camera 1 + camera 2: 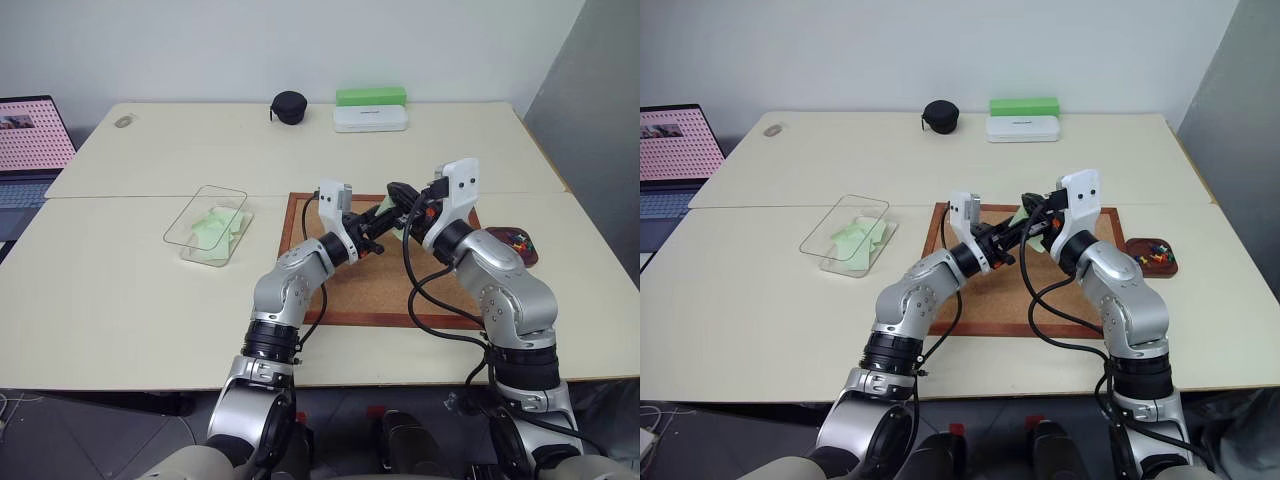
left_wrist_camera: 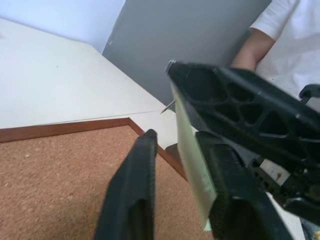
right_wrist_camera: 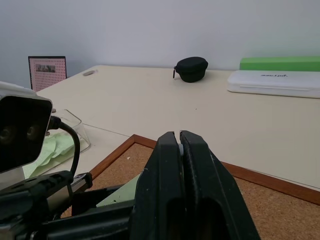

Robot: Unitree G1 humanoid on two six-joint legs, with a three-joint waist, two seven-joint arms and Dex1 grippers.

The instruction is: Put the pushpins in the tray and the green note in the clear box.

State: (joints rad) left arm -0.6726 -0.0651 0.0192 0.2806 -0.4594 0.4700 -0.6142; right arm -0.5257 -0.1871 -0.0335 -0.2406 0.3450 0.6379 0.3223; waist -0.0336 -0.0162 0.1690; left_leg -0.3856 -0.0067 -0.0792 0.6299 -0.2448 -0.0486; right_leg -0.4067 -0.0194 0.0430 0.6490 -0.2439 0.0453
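Note:
Both grippers meet above the corkboard (image 1: 350, 290). My right gripper (image 3: 180, 136) is shut on a pushpin stuck through the pale green note (image 2: 192, 165), holding it off the board. My left gripper (image 1: 383, 226) reaches in from the left with its fingers on either side of the same note. One finger lies against the paper and the other finger (image 2: 132, 190) stands a narrow gap away. The clear box (image 1: 176, 233) sits to the left of the board with several green notes inside. Coloured pushpins (image 1: 516, 238) lie in the dark reddish tray (image 1: 498, 233) to the right of the board.
At the back of the table are a black round case (image 1: 289, 107), a bright green box (image 1: 371, 96) and a white case (image 1: 371, 118). A laptop (image 1: 30, 140) stands at the far left. A person in a white shirt (image 2: 287, 30) is beyond the table's right side.

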